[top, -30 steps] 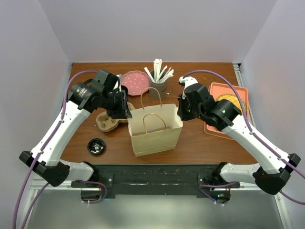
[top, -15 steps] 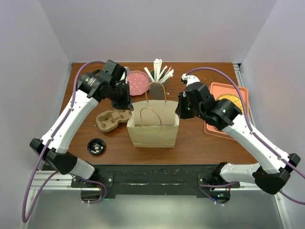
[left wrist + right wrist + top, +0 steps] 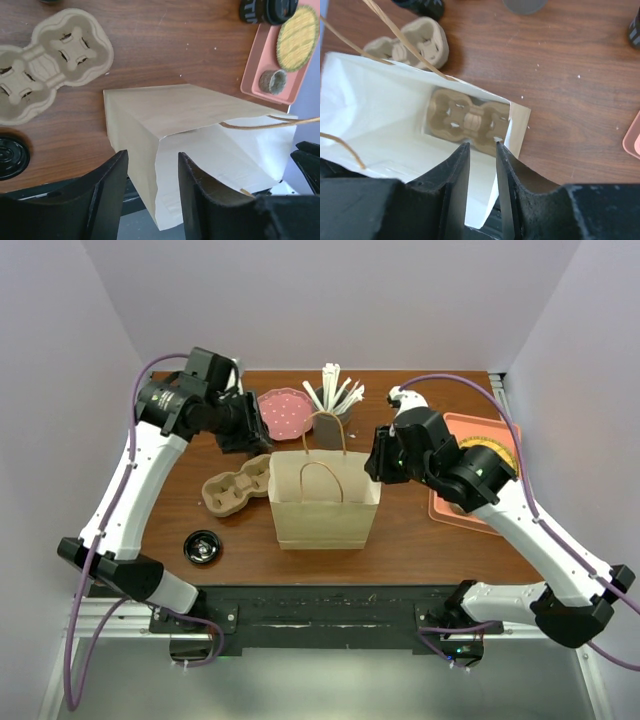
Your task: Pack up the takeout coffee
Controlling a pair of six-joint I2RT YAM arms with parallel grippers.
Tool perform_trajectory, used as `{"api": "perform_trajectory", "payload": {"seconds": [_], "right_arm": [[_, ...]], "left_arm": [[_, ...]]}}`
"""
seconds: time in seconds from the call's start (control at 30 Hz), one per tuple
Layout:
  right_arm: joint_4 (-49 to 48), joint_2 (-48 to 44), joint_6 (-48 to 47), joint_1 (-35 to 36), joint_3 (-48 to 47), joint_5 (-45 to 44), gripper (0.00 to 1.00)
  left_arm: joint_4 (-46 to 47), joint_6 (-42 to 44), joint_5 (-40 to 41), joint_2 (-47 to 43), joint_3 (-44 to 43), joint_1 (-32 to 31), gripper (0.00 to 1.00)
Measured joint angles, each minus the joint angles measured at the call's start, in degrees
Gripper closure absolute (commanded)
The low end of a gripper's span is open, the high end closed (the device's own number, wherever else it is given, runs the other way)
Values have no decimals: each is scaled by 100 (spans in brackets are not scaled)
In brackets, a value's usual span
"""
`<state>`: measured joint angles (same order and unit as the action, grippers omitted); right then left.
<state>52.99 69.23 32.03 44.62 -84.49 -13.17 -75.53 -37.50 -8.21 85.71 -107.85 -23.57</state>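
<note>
The paper bag [image 3: 322, 510] stands open with a cup holder [image 3: 465, 120] inside. The takeout coffee [image 3: 278, 6] is not packed; it seems to sit by the pink tray [image 3: 256, 65] near the counter's [image 3: 400, 540] right edge. The left pincer [image 3: 151, 160] is wide, the right pincer [image 3: 482, 147] narrow, both empty.

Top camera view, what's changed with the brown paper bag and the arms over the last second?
The brown paper bag went from slightly turned to standing straight. The left gripper let go of its left edge and drew back leftward, jaws open. The right gripper opened too but stays at the right rim. The cardboard cup carrier, loose black lid and orange tray stayed put.
</note>
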Motion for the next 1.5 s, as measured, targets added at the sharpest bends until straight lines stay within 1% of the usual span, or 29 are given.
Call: {"api": "perform_trajectory", "payload": {"seconds": [0.07, 0.13, 0.17, 0.23, 0.3, 0.33, 0.43, 0.6, 0.63, 0.7, 0.77, 0.9, 1.0, 1.03, 1.07, 1.2, 1.23, 1.33, 1.5], "right_arm": [[-9, -26, 17, 0, -98, -63, 63], [4, -68, 39, 0, -140, -116, 57], [28, -85, 35, 0, -181, -157, 56], [42, -90, 26, 0, -254, -249, 53], [79, -87, -24, 0, -343, -289, 50], [116, -87, -61, 0, -400, -310, 46], [179, -85, -216, 0, -564, -378, 41], [192, -83, -483, 0, -820, -389, 40], [192, -83, -518, 0, -846, -389, 40], [192, -87, -584, 0, -876, -387, 40], [212, -92, -623, 0, -876, -385, 40], [245, -144, -664, 0, -846, -385, 41], [291, -210, -684, 0, -837, -382, 43], [295, -223, -699, 0, -837, -385, 43], [295, -232, -699, 0, -837, -389, 43], [295, -212, -695, 0, -835, -474, 44], [295, -184, -691, 0, -835, -544, 43], [402, 96, -695, 0, -970, -839, 43], [494, 1095, -743, -50, -1576, -1473, 41]], "left_arm": [[2, -44, -28, -122, 7, 76, 43], [146, -92, -173, -315, 129, 96, 33], [267, -111, -269, -455, 267, 98, 31], [396, -175, -400, -739, 546, 103, 31], [365, -186, -415, -866, 638, 101, 33], [334, -181, -391, -881, 643, 74, 35], [188, -190, -31, -815, 640, -249, 38], [72, -398, 490, -629, 785, -1200, 44], [61, -426, 568, -588, 820, -1316, 48], [7, -494, 780, -439, 835, -1482, 51], [0, -496, 1043, -286, 828, -1497, 56], [2, -490, 1412, -48, 800, -1486, 59], [-2, -487, 1600, 2, 800, -1486, 64], [-2, -483, 1659, -2, 800, -1486, 68], [-2, -470, 1735, -13, 800, -1486, 70], [9, -289, 1943, -22, 804, -1486, 87], [20, -227, 1969, -22, 811, -1484, 98], [79, 76, 2002, 4, 809, -1482, 100], [275, 562, 1976, 42, 807, -1482, 100]]}}
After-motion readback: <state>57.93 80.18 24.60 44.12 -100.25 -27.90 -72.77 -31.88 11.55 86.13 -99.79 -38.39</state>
